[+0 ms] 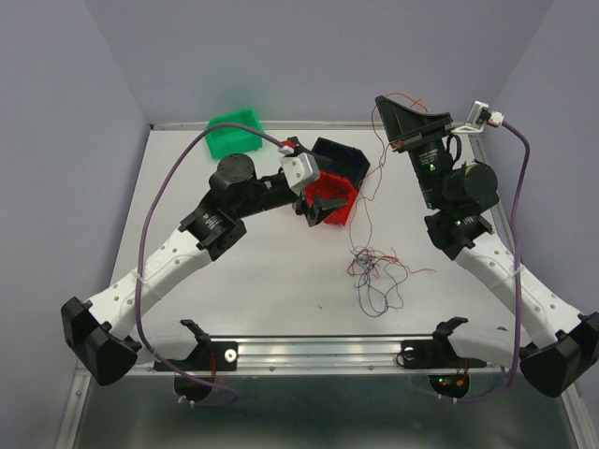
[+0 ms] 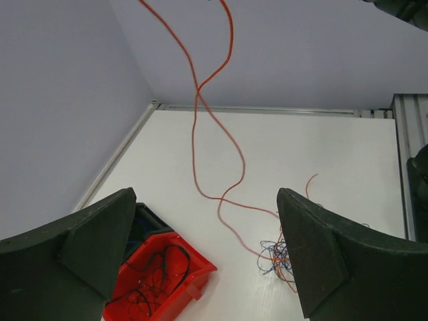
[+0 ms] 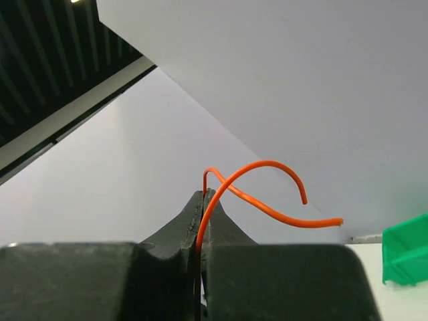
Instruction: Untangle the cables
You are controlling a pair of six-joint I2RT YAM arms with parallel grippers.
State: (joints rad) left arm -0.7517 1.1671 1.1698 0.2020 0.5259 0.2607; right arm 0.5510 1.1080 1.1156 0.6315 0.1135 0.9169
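Right claw (image 3: 202,200), pinched shut on a thin orange wire (image 3: 267,165) — the strand hangs lengthwise beneath it to the tangled bundle of hair-thin coloured wires (image 1: 374,271). Left claw (image 2: 206,224) — spread, empty — sits nearer.

The orange wire (image 3: 267,162) stands out against the pale lilac wall (image 3: 301,67). On the white desk (image 1: 281,281), the cables (image 1: 379,271) mix red, dark blue and black. At their 11 o'clock is a red bin (image 1: 329,198) with black wires (image 2: 157,267) inside. Past it is a dark blue bin (image 1: 344,157), and at 10 o'clock a green bin (image 1: 236,131).
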